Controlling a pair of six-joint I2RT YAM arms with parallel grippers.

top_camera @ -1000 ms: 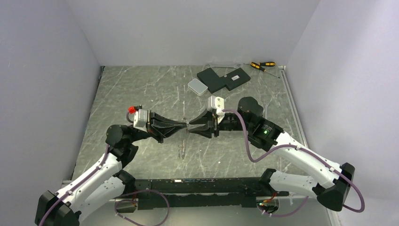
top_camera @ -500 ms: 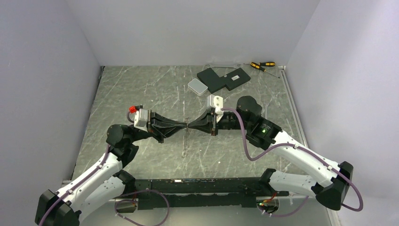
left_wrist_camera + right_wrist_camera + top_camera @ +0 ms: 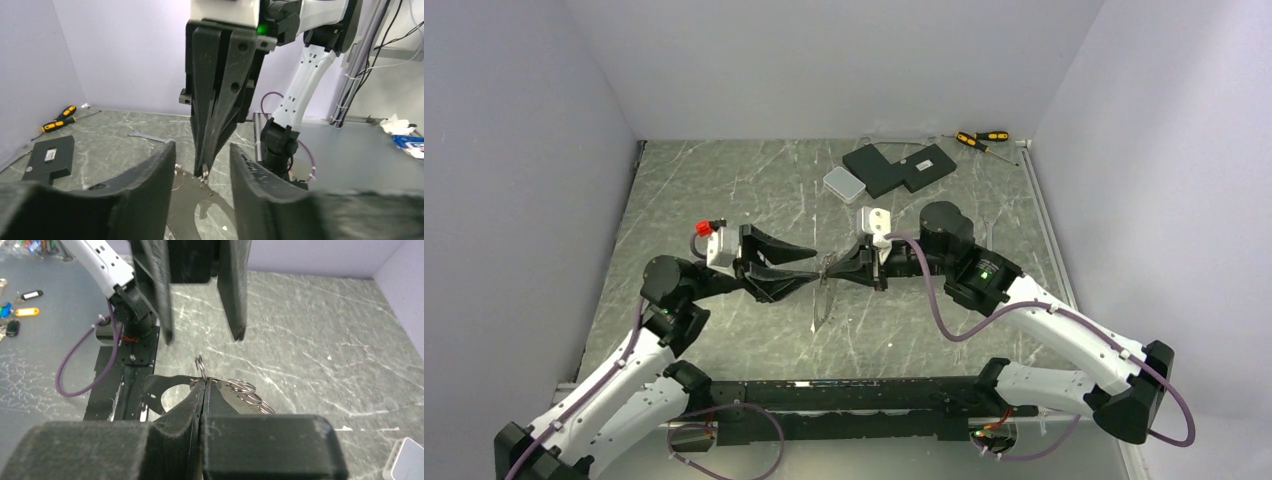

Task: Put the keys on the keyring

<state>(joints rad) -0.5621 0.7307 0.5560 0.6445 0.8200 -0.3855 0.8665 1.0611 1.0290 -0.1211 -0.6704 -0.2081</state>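
Observation:
My right gripper point(image 3: 827, 268) is shut on the keyring, mid-table and above the surface. In the top view the keyring point(image 3: 821, 300) hangs down from its tips as a thin silvery loop. In the right wrist view a small wire ring point(image 3: 200, 366) stands up from the shut right gripper point(image 3: 204, 381), and several wire rings with a flat silvery piece point(image 3: 246, 391) lie just to its right. My left gripper point(image 3: 812, 263) faces it, open, with a finger on either side of the right gripper's tips point(image 3: 204, 170) and nothing in it. I cannot make out single keys.
A small white box point(image 3: 843, 183), black flat plates point(image 3: 899, 167) and two yellow-handled screwdrivers point(image 3: 982, 138) lie at the back right. A thin wrench point(image 3: 147, 136) lies on the marbled table behind the right arm. Pale walls close in the left, back and right.
My left gripper has opened and let go. The right gripper has shut on the keyring, and the loop still hangs above the table.

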